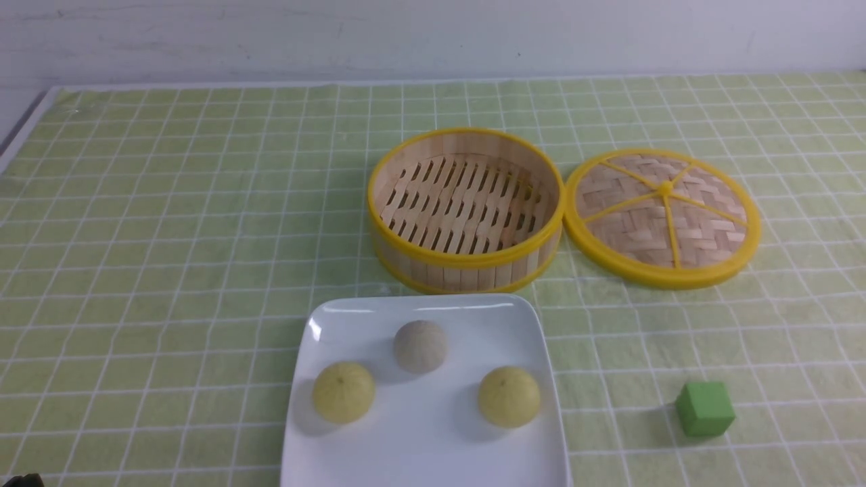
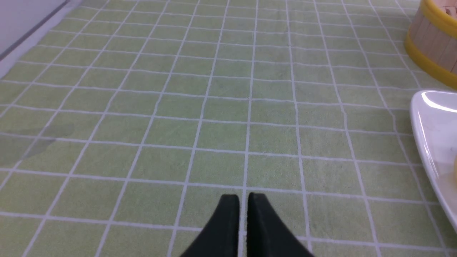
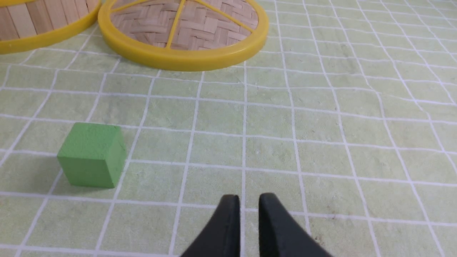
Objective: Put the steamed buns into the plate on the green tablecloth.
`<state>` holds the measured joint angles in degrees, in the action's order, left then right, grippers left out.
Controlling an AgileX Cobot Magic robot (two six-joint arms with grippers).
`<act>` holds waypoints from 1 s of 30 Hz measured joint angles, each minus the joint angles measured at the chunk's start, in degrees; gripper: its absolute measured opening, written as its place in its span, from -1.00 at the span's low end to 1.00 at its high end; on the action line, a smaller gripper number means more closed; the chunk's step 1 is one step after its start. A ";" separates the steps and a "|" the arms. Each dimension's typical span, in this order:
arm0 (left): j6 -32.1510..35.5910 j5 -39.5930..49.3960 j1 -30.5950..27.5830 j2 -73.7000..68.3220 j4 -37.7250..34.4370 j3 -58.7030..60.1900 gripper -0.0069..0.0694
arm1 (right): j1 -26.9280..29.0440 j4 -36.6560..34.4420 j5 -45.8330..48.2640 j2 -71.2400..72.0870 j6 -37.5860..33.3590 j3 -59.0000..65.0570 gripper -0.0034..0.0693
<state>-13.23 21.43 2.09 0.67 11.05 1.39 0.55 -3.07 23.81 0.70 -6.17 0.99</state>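
Three steamed buns lie on the white square plate (image 1: 433, 446) on the green tablecloth (image 1: 169, 223): a whitish-grey bun (image 1: 420, 345) at the far side, a pale yellow bun (image 1: 343, 391) at the left and another pale yellow bun (image 1: 509, 396) at the right. The plate's rim also shows in the left wrist view (image 2: 426, 135). My left gripper (image 2: 243, 197) is shut and empty over bare cloth, left of the plate. My right gripper (image 3: 249, 198) is slightly open and empty over bare cloth, right of the green cube. Only the tip of my left gripper shows in the front view, in the bottom left corner.
An empty bamboo steamer basket (image 1: 465, 208) with a yellow rim stands behind the plate. Its woven lid (image 1: 663, 216) lies flat to the right of it. A green cube (image 1: 705, 408) sits right of the plate and shows in the right wrist view (image 3: 91, 154). The cloth's left edge (image 1: 27, 128) borders a grey surface.
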 joint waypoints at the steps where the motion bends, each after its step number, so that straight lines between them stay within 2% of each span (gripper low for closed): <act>1: 0.00 0.00 0.00 0.00 0.00 0.00 -0.64 | 0.00 0.00 0.00 0.00 0.00 0.00 -0.61; 30: 0.00 0.00 0.00 0.00 0.01 0.00 -0.58 | 0.00 0.00 0.00 0.00 0.00 0.00 -0.54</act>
